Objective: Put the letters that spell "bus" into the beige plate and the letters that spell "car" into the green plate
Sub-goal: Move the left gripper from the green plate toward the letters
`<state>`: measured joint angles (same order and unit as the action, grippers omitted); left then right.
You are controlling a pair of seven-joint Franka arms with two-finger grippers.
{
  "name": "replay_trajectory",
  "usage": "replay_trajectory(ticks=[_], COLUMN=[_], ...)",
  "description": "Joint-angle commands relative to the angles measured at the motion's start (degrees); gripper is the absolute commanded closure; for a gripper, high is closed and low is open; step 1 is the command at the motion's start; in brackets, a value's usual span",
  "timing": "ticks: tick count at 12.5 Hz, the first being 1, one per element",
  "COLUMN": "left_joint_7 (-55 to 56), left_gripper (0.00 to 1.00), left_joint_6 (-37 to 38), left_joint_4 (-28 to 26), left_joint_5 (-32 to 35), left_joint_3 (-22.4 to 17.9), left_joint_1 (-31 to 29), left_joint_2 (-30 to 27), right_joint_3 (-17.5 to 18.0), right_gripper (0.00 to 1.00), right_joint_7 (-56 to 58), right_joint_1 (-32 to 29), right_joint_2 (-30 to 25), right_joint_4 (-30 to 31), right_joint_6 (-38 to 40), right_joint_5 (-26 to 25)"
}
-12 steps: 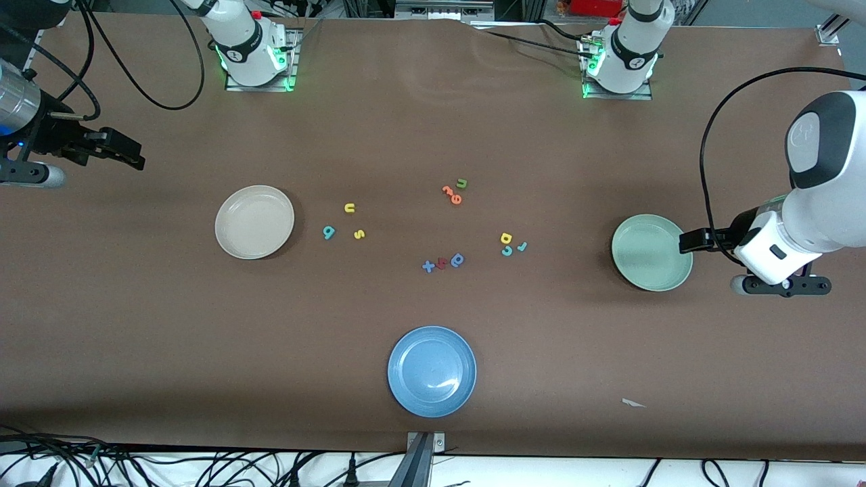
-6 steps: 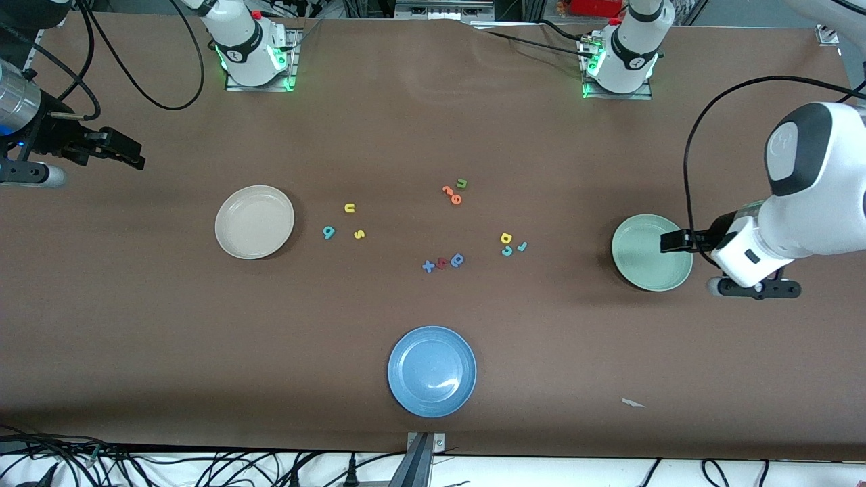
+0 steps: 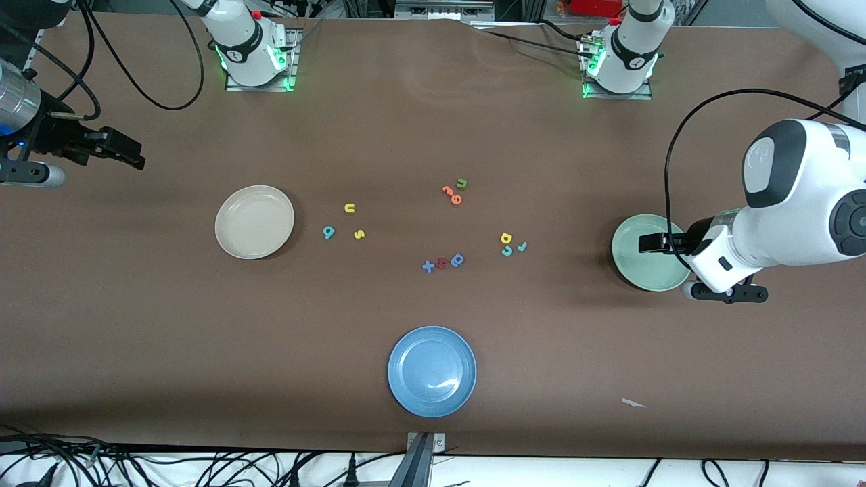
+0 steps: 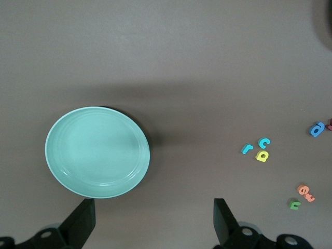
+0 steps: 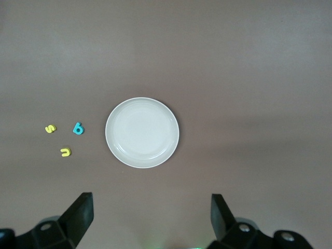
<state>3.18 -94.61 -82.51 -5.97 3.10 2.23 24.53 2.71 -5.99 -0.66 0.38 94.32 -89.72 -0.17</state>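
- The round, shallow cream-beige plate point(image 3: 254, 222) lies on the brown surface point(image 3: 379, 122) toward the right arm's end, with nothing in it.
- Just beside it, toward the middle, lie three tiny foam letters: a teal "b" point(image 3: 329, 233), a yellow "u" point(image 3: 350, 207) and a yellow "s" point(image 3: 359, 235).
- The round, shallow pale mint-green plate point(image 3: 643, 260) lies toward the left arm's end, also with nothing in it.
- Near it, toward the middle, cluster a yellow foam "a" point(image 3: 506, 238), a teal foam "c" point(image 3: 507, 251) and a thin teal foam "r" point(image 3: 521, 247).
- The left end effector point(image 3: 646, 243) hangs over the green plate, fingers wide apart, gripping nothing; the "car" letters lie well apart from it.
- The right end effector point(image 3: 128, 152) hangs at the surface's right-arm end, fingers wide apart, well away from the beige plate and the "bus" letters.
- The left arm's body covers part of the green plate's rim.
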Motion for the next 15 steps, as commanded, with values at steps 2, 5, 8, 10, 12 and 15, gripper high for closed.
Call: replay_trajectory(ticks=[2,5,8,10,12,15], left_joint_7=[0.16,1.2,7.25,12.61,19.46,30.35], left_gripper=[0.0,0.01,0.01,0.01,0.01,0.01], left_joint_6=[-0.31,-0.31,-0.74,-4.33,-9.33,-18.92], left_joint_4=[-0.28,-0.45,-2.29,-4.84,-8.96,-14.16], left_joint_5=[0.78,0.7,-0.09,-0.27,-0.27,-0.27], left_joint_3=[-0.2,-0.12,-0.12,-0.12,-0.12,-0.12], left_joint_1=[0.14,1.02,4.18,6.98,10.85,16.73], left_joint_2=[-0.45,-0.37,-0.19,-0.19,-0.19,1.03], right_joint_3=[0.28,0.28,0.28,0.28,0.28,0.28], right_gripper=[0.0,0.0,0.0,0.0,0.0,0.0], right_joint_7=[0.45,0.45,0.54,0.45,0.45,0.54], right_joint_1=[-0.13,-0.13,-0.13,-0.13,-0.13,-0.13], right_joint_2=[-0.47,-0.47,-0.47,-0.47,-0.47,-0.47], right_joint_4=[-0.45,-0.36,-0.36,-0.45,-0.45,-0.45], right_joint_6=[0.95,0.95,1.03,1.3,1.47,1.56], right_joint_5=[-0.35,-0.35,-0.35,-0.35,-0.35,-0.27])
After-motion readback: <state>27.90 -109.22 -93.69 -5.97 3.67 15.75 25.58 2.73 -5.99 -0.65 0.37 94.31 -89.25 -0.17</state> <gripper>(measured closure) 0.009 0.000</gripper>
